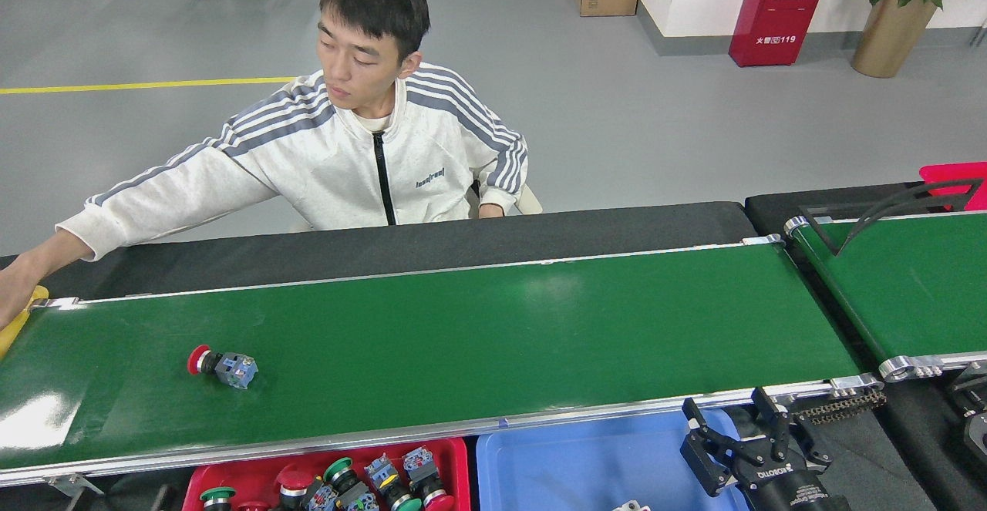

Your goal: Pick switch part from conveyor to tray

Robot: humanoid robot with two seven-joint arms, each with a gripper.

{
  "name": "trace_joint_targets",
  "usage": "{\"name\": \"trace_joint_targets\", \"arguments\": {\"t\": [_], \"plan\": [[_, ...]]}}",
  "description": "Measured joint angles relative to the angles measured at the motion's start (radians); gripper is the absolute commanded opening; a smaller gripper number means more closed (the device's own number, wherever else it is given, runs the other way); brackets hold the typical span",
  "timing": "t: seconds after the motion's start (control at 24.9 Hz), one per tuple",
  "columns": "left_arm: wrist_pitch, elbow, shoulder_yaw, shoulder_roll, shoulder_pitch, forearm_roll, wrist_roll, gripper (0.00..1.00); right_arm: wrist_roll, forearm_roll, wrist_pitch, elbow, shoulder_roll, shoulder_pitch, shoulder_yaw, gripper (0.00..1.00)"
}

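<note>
The switch part (220, 365), with its red cap and grey block body, lies on its side on the conveyor (478, 326), towards the belt's left end and roughly midway between the far and near rails, its red cap pointing left. Just below the near rail at the left sits the red tray (455, 461), holding several more switch parts with green and red caps. Beside it to the right is a blue tray (555, 465), with only a small pale piece showing at its lower edge. My right tool (740, 438) hangs over the right end of the blue tray, just short of the conveyor's near right corner; its black fingers (698, 422) are spread apart and hold nothing. My left tool is out of sight. Across the belt a person in a white striped jacket (362, 164) sits behind the black far edge, one arm stretched out to the conveyor's far left corner, the hand (15, 291) at a yellow thing (17, 318) there. A second green belt (902, 280) with a black guide arm stands to the right.
</note>
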Motion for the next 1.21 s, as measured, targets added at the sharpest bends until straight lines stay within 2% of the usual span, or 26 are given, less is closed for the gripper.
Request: {"name": "trace_joint_targets", "arguments": {"t": [0.24,0.4,0.76,1.21], "plan": [[0.021,0.003,-0.008,0.02,-0.021,-0.009,-0.008,1.0,-0.001,0.0,-0.004,0.015,-0.028,0.001,-0.004,1.0],[0.029,0.014,-0.031,0.068,-0.109,-0.061,-0.046,1.0,-0.01,0.0,-0.006,0.023,-0.037,0.001,-0.003,1.0],[0.065,0.22,-0.08,0.195,-0.284,-0.054,-0.14,1.0,-0.014,0.003,-0.008,0.023,-0.038,-0.002,0.002,1.0],[0.063,0.406,-0.123,0.275,-0.394,0.014,-0.208,1.0,-0.015,0.003,-0.008,0.022,-0.038,-0.007,0.002,1.0]]}}
